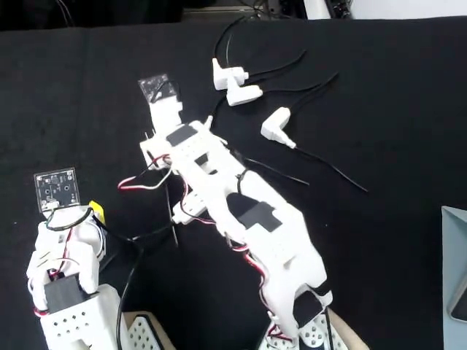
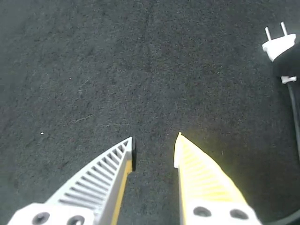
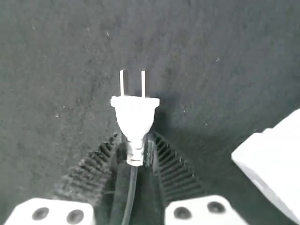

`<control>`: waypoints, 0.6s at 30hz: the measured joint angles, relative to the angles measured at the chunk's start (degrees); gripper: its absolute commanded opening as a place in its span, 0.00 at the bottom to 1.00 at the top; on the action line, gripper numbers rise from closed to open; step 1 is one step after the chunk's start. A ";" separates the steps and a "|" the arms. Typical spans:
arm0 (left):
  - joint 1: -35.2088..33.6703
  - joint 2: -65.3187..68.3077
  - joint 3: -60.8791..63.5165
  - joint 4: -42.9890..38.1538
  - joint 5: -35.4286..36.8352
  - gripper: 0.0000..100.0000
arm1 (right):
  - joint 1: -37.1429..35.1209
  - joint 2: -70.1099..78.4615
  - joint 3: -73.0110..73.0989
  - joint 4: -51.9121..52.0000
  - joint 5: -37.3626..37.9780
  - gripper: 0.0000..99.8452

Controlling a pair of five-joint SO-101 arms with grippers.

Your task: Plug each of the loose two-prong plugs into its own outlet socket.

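Note:
My right gripper (image 3: pixel 135 140) is shut on the neck of a white two-prong plug (image 3: pixel 135 112), whose prongs point away from the wrist just above the black cloth. From above, that plug (image 1: pixel 151 142) sits at the tip of the long right arm (image 1: pixel 248 219), close to a white block (image 1: pixel 166 109) with a patterned tag. The same plug (image 2: pixel 279 44) appears far off in the left wrist view. My left gripper (image 2: pixel 154 140) is open over bare cloth, holding nothing. Three more white corded pieces (image 1: pixel 244 93) lie at the back centre.
Black cables trail right from the corded pieces across the cloth (image 1: pixel 379 109). A further white piece (image 1: pixel 182 211) lies under the right arm. A grey-blue object (image 1: pixel 454 270) sits at the right edge. The left arm (image 1: pixel 69 248) stands at the near left.

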 measured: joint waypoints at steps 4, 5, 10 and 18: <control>0.00 0.00 0.00 0.00 0.00 0.15 | 2.29 -6.15 0.00 0.18 -3.87 0.01; 0.00 0.00 0.00 0.00 0.00 0.15 | 3.25 -7.82 0.00 0.79 -4.31 0.01; 0.00 0.00 0.00 0.00 0.00 0.15 | 7.74 -17.85 1.76 5.36 -4.92 0.01; 0.00 0.00 0.00 0.00 0.00 0.15 | 10.11 -36.57 9.41 14.24 0.18 0.01</control>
